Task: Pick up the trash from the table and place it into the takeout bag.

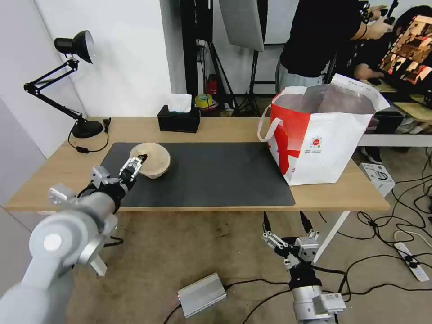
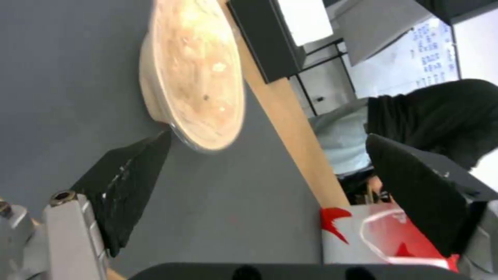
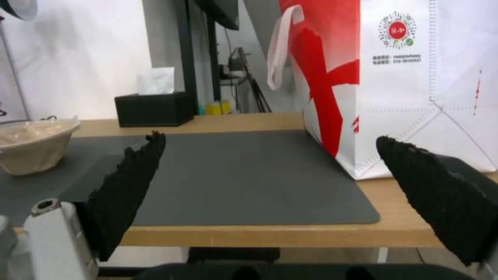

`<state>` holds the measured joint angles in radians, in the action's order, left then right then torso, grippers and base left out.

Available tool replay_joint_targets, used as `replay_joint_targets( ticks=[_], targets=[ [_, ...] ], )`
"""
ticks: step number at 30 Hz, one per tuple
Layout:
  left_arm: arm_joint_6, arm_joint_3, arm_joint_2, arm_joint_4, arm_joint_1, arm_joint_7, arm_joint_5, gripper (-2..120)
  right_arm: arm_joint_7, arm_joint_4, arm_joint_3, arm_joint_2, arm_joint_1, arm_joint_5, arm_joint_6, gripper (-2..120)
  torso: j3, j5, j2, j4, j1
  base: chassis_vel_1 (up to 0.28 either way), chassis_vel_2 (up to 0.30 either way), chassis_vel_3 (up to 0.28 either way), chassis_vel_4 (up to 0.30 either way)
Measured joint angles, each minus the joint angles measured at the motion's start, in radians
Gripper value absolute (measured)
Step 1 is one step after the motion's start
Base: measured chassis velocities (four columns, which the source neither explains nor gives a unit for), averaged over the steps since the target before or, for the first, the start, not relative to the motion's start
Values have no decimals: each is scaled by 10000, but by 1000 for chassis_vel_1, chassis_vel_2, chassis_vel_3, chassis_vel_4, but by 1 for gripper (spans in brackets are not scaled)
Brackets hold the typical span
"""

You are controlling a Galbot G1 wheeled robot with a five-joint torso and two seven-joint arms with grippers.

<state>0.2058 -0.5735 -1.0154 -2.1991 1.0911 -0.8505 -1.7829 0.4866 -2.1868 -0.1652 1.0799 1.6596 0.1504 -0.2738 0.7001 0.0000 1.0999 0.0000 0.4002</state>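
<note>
One beige bowl (image 1: 150, 159) on dark-grey mat (image 1: 216, 180), well left of takeout bag (image 1: 321, 135); one bag, upright at table (image 1: 234, 130) right end. Left gripper (image 1: 135, 164) at bowl's near-left rim, jaws spread wide, nothing held, bowl just past fingertips. Right gripper (image 1: 288, 220) below table's front edge, jaws wide apart, empty

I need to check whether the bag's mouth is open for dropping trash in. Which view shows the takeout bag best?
The head view: the takeout bag stands whole at the table's right end, mouth open, foil lining visible. The right wrist view shows its side and logo but not the mouth; the left wrist view catches a red-and-white corner.
</note>
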Motion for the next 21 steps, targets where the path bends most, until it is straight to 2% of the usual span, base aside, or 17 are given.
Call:
replay_joint_targets(
  ticks=[5,8,14,21],
  targets=[
    [-152,53,41,548,-283,-486,-55,100,0,0,0,1,0,0,0,100,0,-1,-1,0,0,0,0,0,0],
    [-163,49,59,595,-279,-611,-44,100,0,0,0,0,0,0,0,100,-1,0,0,0,-1,0,0,0,0],
    [-172,49,83,772,-349,-748,17,100,0,0,0,0,0,0,0,100,-1,0,0,2,-1,0,0,0,0],
    [-178,403,64,1391,-943,-842,43,100,-1,0,0,0,0,0,0,100,-2,0,0,0,-1,0,0,0,0]
  ],
)
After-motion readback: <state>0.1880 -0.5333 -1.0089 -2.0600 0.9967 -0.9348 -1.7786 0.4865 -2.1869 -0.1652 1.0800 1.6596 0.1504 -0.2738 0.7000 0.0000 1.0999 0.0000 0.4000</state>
